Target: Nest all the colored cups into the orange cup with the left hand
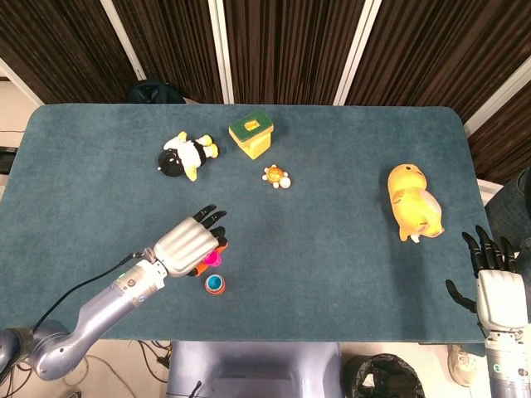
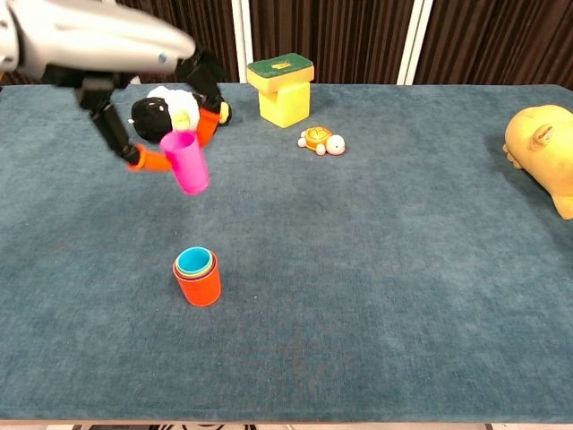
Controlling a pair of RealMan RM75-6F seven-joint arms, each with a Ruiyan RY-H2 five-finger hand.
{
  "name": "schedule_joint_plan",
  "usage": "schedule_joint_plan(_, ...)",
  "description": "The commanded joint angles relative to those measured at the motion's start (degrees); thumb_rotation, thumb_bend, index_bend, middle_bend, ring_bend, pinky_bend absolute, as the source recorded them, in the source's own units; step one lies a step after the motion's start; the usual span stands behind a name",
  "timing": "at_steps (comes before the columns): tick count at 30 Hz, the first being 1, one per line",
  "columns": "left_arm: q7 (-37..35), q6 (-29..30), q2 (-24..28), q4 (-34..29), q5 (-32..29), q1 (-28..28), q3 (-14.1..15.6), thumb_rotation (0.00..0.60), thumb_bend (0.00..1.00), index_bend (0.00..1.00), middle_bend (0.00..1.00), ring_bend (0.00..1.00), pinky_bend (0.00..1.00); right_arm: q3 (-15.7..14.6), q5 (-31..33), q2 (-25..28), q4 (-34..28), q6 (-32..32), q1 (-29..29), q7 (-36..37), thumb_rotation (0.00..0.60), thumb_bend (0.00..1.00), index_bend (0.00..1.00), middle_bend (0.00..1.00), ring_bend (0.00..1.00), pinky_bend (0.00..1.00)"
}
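Note:
My left hand holds a pink cup in the air, pinched between its fingertips and tilted. In the head view only a sliver of the pink cup shows under the hand. The orange cup stands on the table below and slightly to the right of the pink one, with a green and a blue cup nested inside it. My right hand hangs off the table's right front corner, fingers spread, holding nothing.
A yellow block with a green top, a black-and-white plush toy and a small turtle toy lie at the back of the blue table. A yellow plush animal lies at the right.

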Motion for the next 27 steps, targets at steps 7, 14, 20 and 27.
schedule_joint_plan(7, -6.65, -2.23, -3.71, 5.93, 9.02, 3.13, 3.41, 0.6, 0.29, 0.51, 0.31, 0.05, 0.08, 0.17, 0.31, -0.05, 0.16, -0.08, 0.01, 0.09, 0.6, 0.31, 0.12, 0.04, 0.15, 0.0)
schedule_joint_plan(14, -8.76, -2.65, -6.19, 9.07, 12.98, 4.34, 5.05, 0.6, 0.29, 0.51, 0.31, 0.05, 0.08, 0.13, 0.27, 0.04, 0.22, -0.24, 0.08, 0.23, 0.6, 0.31, 0.12, 0.04, 0.15, 0.0)
schedule_joint_plan(20, -9.79, -2.78, -7.75, 11.13, 14.33, 4.81, 5.4, 0.6, 0.29, 0.51, 0.31, 0.05, 0.08, 0.09, 0.35, 0.05, 0.01, -0.25, 0.02, 0.13, 0.6, 0.31, 0.12, 0.04, 0.15, 0.0)
schedule_joint_plan(27, -10.58, -2.2, -8.88, 12.22, 15.29, 4.94, 4.62, 0.6, 0.29, 0.51, 0.31, 0.05, 0.08, 0.07, 0.23, -0.01, 0.12, -0.26, 0.08, 0.1, 0.6, 0.31, 0.12, 0.04, 0.15, 0.0)
